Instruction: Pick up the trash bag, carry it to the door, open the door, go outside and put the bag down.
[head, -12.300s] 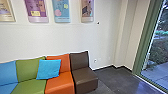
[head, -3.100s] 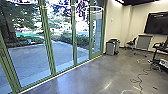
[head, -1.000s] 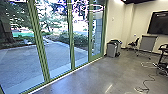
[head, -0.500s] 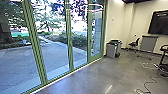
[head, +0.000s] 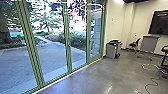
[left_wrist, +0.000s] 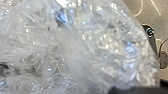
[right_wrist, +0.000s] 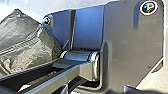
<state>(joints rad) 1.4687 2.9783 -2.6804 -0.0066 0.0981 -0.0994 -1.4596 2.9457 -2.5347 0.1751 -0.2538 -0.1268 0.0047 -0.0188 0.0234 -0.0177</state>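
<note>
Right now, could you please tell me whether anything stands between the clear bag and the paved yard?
Yes: the green-framed glass wall stands between the clear bag, on the room side, and the yard.

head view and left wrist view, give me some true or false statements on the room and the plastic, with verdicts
1. The glass wall has green frames. True.
2. The grey bin stands outside on the paving. False: the bin is indoors, on the floor near the pale wall.
3. A dark screen is up on the wall. True.
4. The crumpled plastic in the left wrist view is solid red. False: it is clear and shiny.
5. The chair lies tipped over. False: it stands upright.
</note>
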